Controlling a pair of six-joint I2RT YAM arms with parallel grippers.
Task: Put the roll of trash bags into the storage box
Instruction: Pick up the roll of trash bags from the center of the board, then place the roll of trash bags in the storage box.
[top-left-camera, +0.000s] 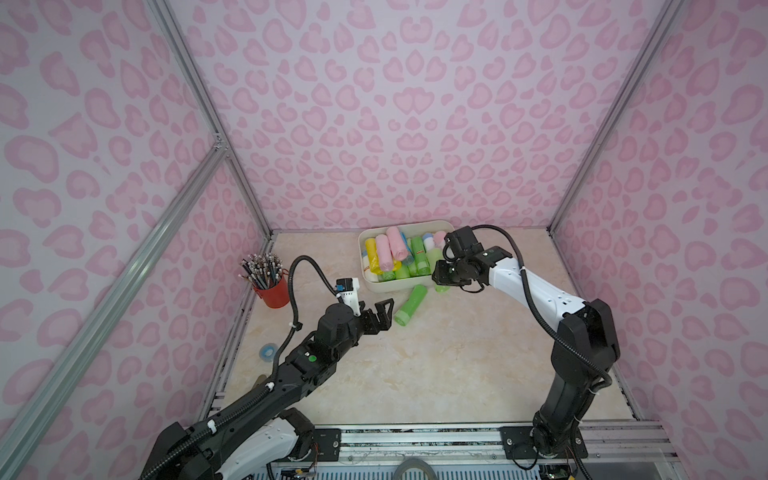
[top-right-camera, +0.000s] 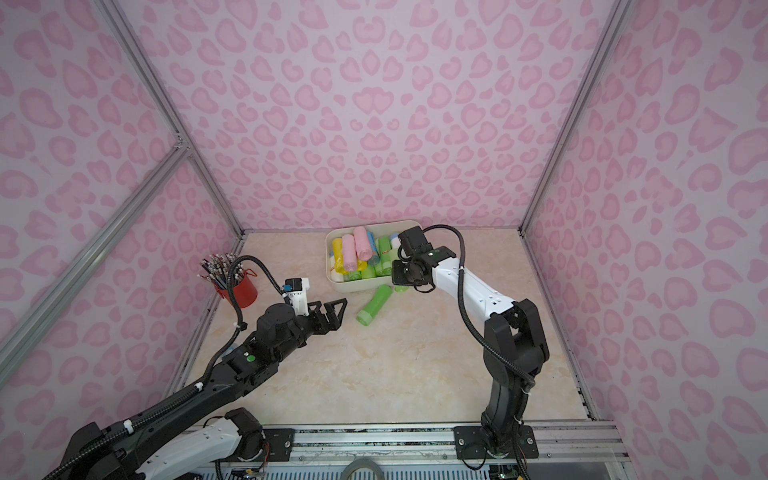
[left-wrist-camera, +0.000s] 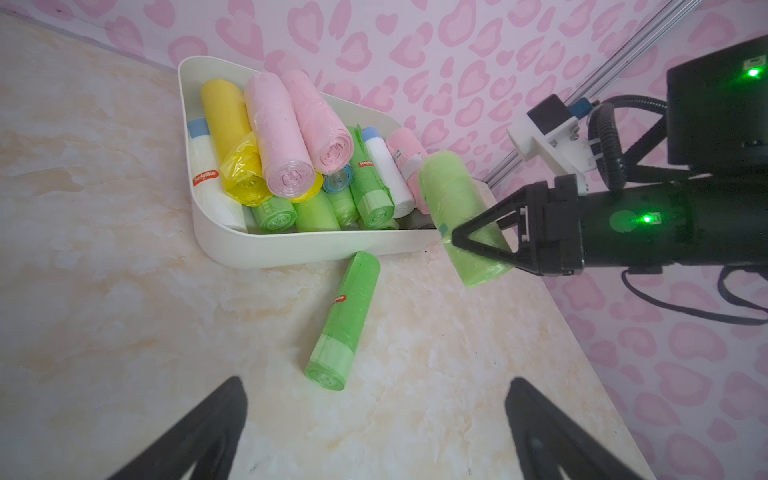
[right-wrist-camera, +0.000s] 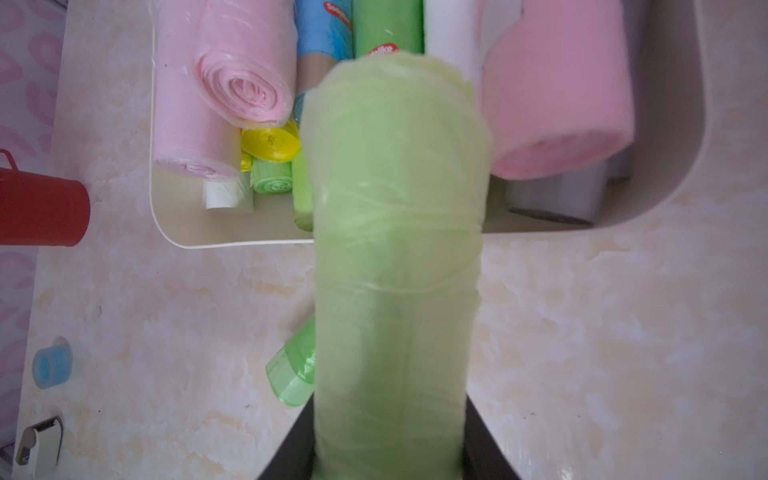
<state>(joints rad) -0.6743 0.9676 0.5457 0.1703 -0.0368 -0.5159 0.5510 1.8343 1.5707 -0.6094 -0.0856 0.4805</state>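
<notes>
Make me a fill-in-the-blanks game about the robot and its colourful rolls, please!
1. The right tool grips a roll of trash bags coloured ____.
2. The left tool is wide ____ and holds nothing.
3. Exactly ____ loose roll lies on the table, beside the storage box.
4. Pencils stand in a cup coloured ____.
Missing words: green; open; one; red.

Pale green roll (left-wrist-camera: 453, 195) over cream box (left-wrist-camera: 291, 249)
</notes>
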